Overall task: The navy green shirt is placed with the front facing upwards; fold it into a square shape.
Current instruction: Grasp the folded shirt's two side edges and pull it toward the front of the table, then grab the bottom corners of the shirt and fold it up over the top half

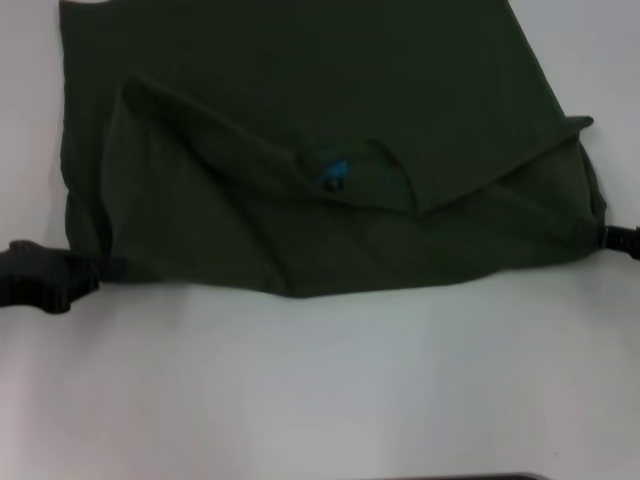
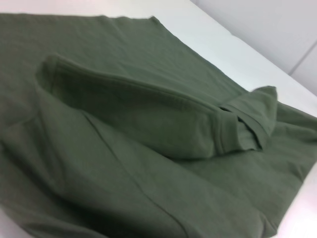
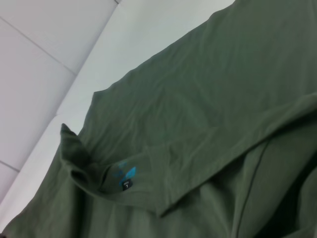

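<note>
The navy green shirt (image 1: 300,100) lies on the white table (image 1: 320,400), its upper part folded over toward me, so the collar with the blue neck label (image 1: 333,175) shows mid-cloth. My left gripper (image 1: 112,268) is at the shirt's near left corner and seems shut on the fabric. At the near right corner my right gripper (image 1: 600,237) also seems shut on the cloth. The left wrist view shows the shirt (image 2: 148,148) with a folded sleeve on top. The right wrist view shows the shirt (image 3: 223,99) and its label (image 3: 128,178). No chest print is visible.
Bare white tabletop (image 1: 320,400) stretches from the shirt's near edge toward me. The shirt's far edge runs out of the head view. White table surface (image 2: 247,49) borders the cloth in the left wrist view, and pale panels (image 3: 44,74) stand beyond it in the right wrist view.
</note>
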Motion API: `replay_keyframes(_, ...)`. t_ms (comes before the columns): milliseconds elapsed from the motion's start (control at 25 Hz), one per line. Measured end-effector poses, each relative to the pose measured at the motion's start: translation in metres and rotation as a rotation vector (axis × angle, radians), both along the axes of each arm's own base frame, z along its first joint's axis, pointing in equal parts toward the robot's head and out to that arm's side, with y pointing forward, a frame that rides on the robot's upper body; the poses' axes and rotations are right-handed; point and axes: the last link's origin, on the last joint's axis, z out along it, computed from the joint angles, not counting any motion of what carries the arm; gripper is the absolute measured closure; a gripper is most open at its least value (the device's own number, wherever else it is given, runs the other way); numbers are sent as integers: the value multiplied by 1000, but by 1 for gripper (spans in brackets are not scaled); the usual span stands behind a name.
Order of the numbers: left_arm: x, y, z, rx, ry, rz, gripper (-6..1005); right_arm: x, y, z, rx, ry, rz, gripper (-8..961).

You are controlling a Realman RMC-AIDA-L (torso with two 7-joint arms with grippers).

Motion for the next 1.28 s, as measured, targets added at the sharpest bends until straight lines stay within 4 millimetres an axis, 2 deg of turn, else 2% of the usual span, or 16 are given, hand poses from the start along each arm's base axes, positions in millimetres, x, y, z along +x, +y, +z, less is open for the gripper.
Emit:
replay_keyframes(400,-6,-17,-3,-70,-10,33,989,16,-32,3,-12,5,-44,909)
replay_keyframes(640,-15,-23,3,-60,2,77,989,27,-46,10,19,-1,-80,909)
replay_keyframes(1000,-19,-29,5,-106,20,90,990,33,-55,14,38,-2,-109,910)
replay_keyframes(1280,-14,-28,6,-137,16,70,990,30,-56,13,29,7,-85,910)
